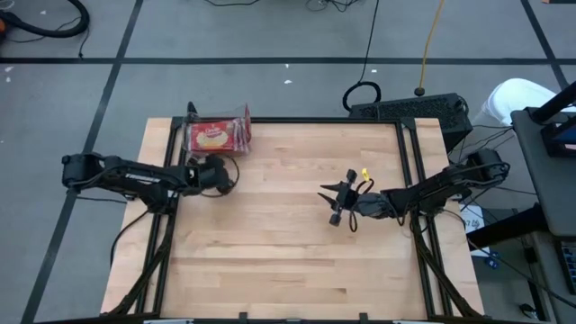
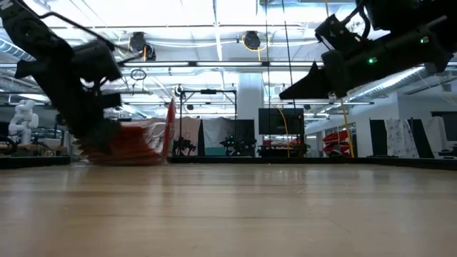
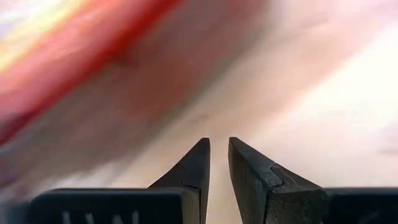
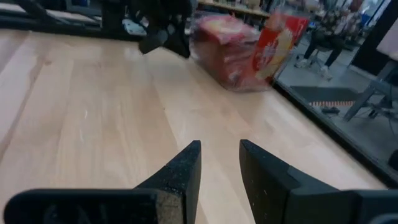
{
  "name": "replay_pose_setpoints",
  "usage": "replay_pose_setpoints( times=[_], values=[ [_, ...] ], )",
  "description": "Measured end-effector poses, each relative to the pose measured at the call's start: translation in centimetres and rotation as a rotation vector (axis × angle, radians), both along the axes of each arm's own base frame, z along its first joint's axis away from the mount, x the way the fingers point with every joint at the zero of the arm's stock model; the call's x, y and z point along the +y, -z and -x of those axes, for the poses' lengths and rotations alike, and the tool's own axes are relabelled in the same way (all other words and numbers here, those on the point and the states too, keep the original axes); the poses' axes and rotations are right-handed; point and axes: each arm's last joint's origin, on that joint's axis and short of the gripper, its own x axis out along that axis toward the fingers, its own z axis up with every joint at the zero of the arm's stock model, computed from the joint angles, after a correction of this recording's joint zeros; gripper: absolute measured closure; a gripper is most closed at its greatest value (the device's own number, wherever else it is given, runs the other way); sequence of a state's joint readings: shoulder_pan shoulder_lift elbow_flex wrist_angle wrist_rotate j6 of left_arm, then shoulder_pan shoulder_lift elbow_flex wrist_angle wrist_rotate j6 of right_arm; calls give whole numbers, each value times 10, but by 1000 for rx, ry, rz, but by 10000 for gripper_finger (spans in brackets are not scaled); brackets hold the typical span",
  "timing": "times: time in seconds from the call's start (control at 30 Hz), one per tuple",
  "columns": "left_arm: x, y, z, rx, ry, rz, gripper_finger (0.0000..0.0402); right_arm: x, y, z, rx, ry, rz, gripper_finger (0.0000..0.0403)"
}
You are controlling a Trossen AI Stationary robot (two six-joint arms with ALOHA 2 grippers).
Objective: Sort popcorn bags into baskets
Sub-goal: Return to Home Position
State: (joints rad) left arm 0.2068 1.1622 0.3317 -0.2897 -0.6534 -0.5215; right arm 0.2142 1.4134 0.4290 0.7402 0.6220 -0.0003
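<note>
A clear bin [image 1: 216,135] sits at the table's far left corner, filled with red popcorn packets [image 4: 233,50]. One packet [image 4: 280,40] stands upright at the bin's right end. My left gripper [image 1: 229,175] hovers just on the near side of the bin; in the left wrist view its fingers [image 3: 219,144] are almost together with nothing between them, and a red blur fills the corner. My right gripper [image 1: 331,203] hangs above the table's middle right, pointing toward the bin, slightly open [image 4: 221,146] and empty.
Bare wooden tabletop [image 1: 288,261] stretches between the two arms and toward the near edge. Black frame rails [image 1: 409,162] run along the table's left and right sides. A black box and cables lie beyond the far right corner.
</note>
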Motion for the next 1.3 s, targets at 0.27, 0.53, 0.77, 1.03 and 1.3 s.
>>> replay_pose_setpoints(
  times=[0.27, 0.53, 0.77, 1.03, 1.3],
  values=[
    [-34, -24, -8, -138, 365, 21, 337, -3, -21, 15, 42, -122, 0, 320],
    [-60, -62, 8, -336, 642, -121, 337, -10, -43, 41, 79, -212, 14, 398],
    [-59, -48, 30, -579, 728, -238, 337, -23, -38, 67, -4, -183, 65, 400],
    [-62, -46, 39, -838, 790, -229, 337, -31, -17, 93, -78, -279, 44, 402],
    [-61, -44, 40, -752, 793, -252, 338, -38, 1, 107, -79, -301, 1, 402]
  ],
)
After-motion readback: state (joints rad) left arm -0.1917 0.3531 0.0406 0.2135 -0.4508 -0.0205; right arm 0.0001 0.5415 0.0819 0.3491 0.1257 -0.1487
